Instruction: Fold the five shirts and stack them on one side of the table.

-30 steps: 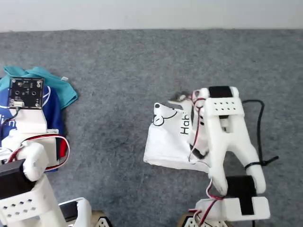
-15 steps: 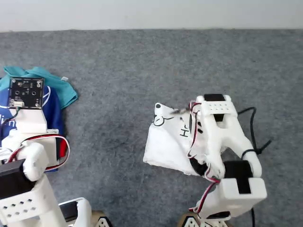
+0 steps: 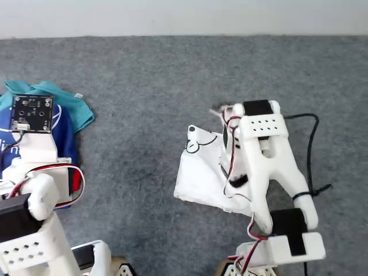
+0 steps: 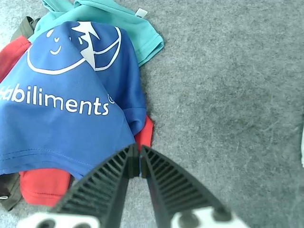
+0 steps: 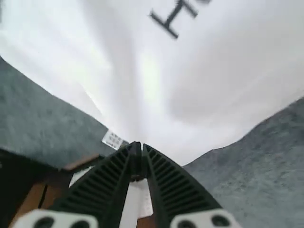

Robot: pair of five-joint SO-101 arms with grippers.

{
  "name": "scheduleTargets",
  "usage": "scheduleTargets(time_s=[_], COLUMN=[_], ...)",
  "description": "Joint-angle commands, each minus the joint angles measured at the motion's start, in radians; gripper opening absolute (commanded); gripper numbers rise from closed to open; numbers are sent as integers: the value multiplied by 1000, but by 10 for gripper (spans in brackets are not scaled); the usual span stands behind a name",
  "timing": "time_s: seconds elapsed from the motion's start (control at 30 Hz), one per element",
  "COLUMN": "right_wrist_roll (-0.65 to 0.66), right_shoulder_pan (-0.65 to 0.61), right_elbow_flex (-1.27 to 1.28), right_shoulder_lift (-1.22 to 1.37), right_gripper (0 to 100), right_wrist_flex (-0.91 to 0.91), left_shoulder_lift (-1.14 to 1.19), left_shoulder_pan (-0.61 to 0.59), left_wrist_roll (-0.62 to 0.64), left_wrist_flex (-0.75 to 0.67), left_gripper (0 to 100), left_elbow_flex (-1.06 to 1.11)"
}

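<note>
Both arms are white plastic with black motors [image 3: 287,222]; the right arm [image 3: 268,164], lower right, trails red-white wires [image 3: 231,168] and a black cable [image 3: 311,152]. The left arm [image 3: 35,198], lower left, carries a black circuit board [image 3: 33,113].

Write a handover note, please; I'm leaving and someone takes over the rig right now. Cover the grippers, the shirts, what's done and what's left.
Left gripper: shut, empty, over the right edge of the pile.
Right gripper: shut on the white shirt, at its edge, mid-table.
Pile, on the left arm's side: blue shirt on top, over the teal shirt, red shirt and dark shirt.
Done: four shirts stacked, though the pile looks loose.
Left: finish folding the white shirt, then put it on the pile.
</note>
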Motion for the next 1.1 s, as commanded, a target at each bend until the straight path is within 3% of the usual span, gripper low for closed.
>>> scheduleTargets(time_s=[0.0,0.17,0.37,0.73,0.9,1.07], right_wrist_roll=[-20,-21,-20,-17,-17,-17], right_shoulder_pan=[-4,-7,-12,-139,-140,-139], right_elbow_flex=[-68,-66,-72,-115,-285,-466], right_shoulder_lift=[-51,-8,81,352,483,447], right_gripper=[9,9,9,9,9,9], right_wrist_flex=[-97,-338,-433,-823,-819,-539], left_shoulder_lift=[-8,-6,-8,0,0,-5], left_shoulder_pan=[-8,-6,-14,-315,-328,-333], left_wrist_roll=[-3,-3,-3,-9,-9,-9], left_wrist_flex=[18,12,17,11,12,11], left_gripper=[14,14,14,14,14,14], left_elbow_flex=[-15,-8,-10,-8,-7,22])
